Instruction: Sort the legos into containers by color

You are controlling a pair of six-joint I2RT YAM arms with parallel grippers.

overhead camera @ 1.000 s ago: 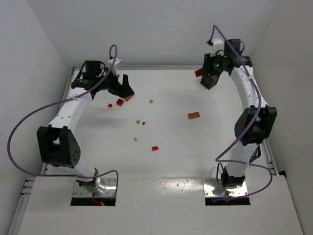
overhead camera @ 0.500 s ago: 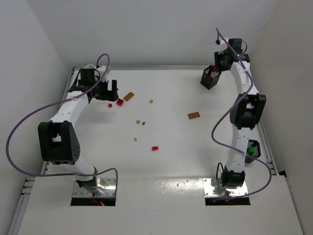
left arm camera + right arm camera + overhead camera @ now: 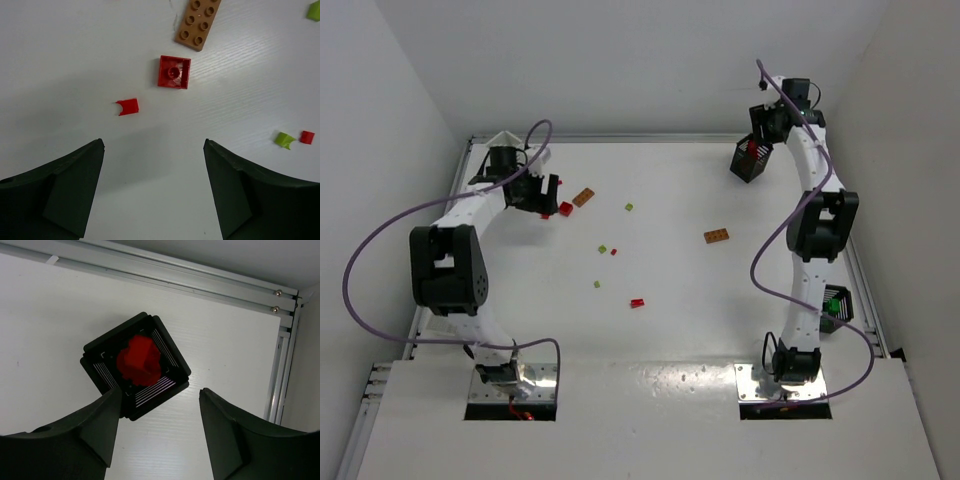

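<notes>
Right tool (image 3: 159,437) just spread, red lego (image 3: 138,360) now in far-right-corner black basket (image 3: 112,333); left tool (image 3: 152,190), spread, descends toward next red brick (image 3: 174,72).

On the white table (image 3: 670,340), a black basket (image 3: 748,162) is parked; red, green and orange-brown legos (image 3: 716,236) are scattered left of it.

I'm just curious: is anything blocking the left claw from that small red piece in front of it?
Nothing visible does. The left gripper is open over bare table, with the small red piece just ahead of the gap. The red square brick and brown plate lie beyond it, apart.
</notes>
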